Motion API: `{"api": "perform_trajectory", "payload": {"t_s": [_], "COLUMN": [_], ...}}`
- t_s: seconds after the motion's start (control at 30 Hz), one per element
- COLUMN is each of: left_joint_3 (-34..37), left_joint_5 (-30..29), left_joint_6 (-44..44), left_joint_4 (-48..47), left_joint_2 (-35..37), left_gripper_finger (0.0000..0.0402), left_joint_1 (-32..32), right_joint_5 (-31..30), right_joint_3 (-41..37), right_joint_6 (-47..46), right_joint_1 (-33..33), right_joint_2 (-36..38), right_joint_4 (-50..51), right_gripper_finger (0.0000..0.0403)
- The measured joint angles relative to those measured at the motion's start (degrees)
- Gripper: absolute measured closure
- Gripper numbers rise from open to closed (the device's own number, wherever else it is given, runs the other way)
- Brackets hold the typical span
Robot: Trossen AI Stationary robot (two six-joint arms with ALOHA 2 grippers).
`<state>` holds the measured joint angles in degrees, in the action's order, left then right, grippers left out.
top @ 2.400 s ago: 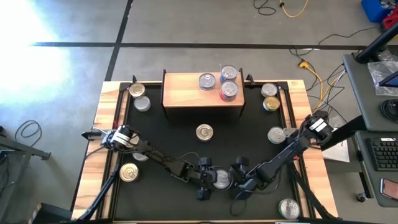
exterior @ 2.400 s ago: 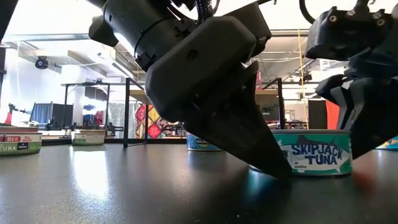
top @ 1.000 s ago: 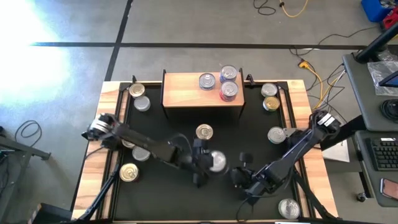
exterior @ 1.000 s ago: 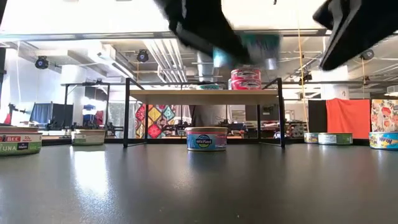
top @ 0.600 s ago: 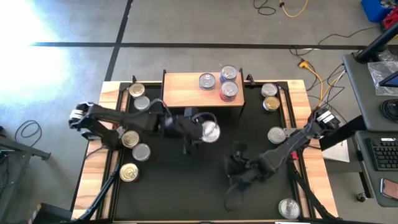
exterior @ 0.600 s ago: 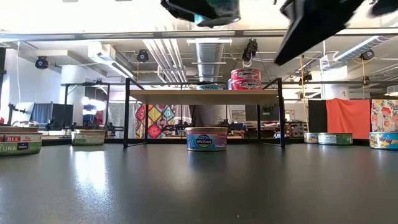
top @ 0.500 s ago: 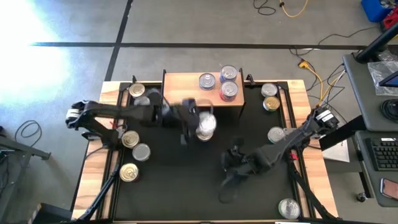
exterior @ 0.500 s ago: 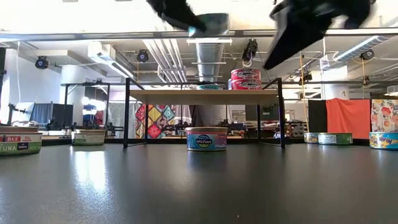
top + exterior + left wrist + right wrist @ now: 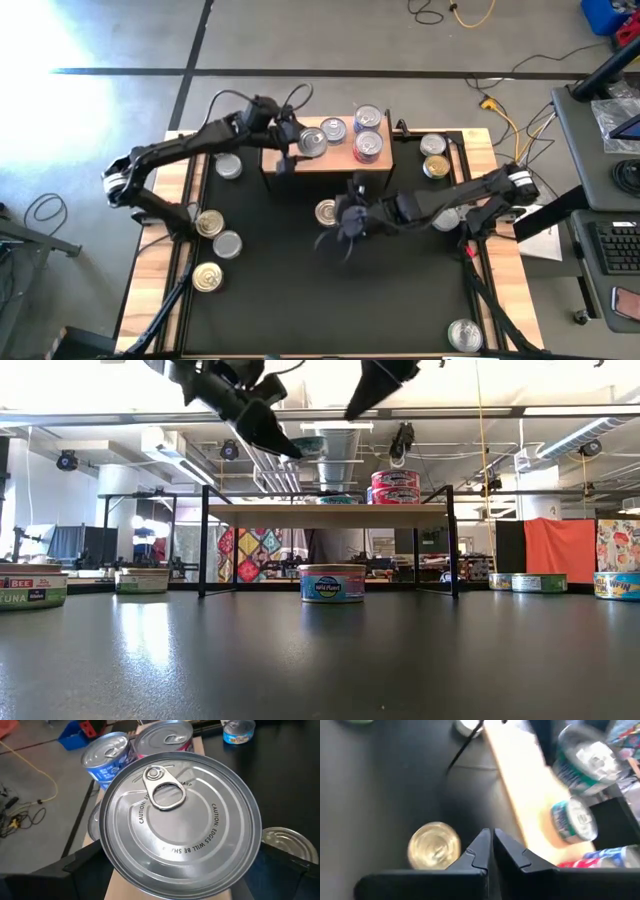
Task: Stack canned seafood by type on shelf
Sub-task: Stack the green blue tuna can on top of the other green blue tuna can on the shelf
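The left gripper (image 9: 305,146) is clamped on a round, shiny silver can (image 9: 180,822) with a ring pull, above the flat wooden shelf (image 9: 340,157). A blue can (image 9: 333,130) and red can (image 9: 368,146) sit on the shelf. The right gripper (image 9: 338,236), fingers together, hangs near the shelf's front, beside a gold-lid can (image 9: 325,211).

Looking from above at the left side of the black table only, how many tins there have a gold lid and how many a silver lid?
Gold lids: 2
Silver lids: 2
Total: 4
The left arm may hide another tin beside the shelf. The held tin in the left claw is not counted.
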<state>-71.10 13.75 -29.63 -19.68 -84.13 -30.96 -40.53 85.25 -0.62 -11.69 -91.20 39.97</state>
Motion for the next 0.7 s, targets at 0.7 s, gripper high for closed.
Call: {"api": "perform_trajectory", "payload": {"t_s": [0.7], "left_joint_3": [-18.31], "left_joint_5": [14.01], "left_joint_6": [-13.55], "left_joint_4": [-10.87], "left_joint_2": [-18.55], "left_gripper_finger": [0.0055], "left_joint_1": [-9.05], "right_joint_5": [19.87], "right_joint_3": [2.32], "right_joint_6": [9.34], "right_joint_1": [16.47], "right_joint_2": [4.64], "right_joint_4": [-15.89], "right_gripper_finger": [0.0390]}}
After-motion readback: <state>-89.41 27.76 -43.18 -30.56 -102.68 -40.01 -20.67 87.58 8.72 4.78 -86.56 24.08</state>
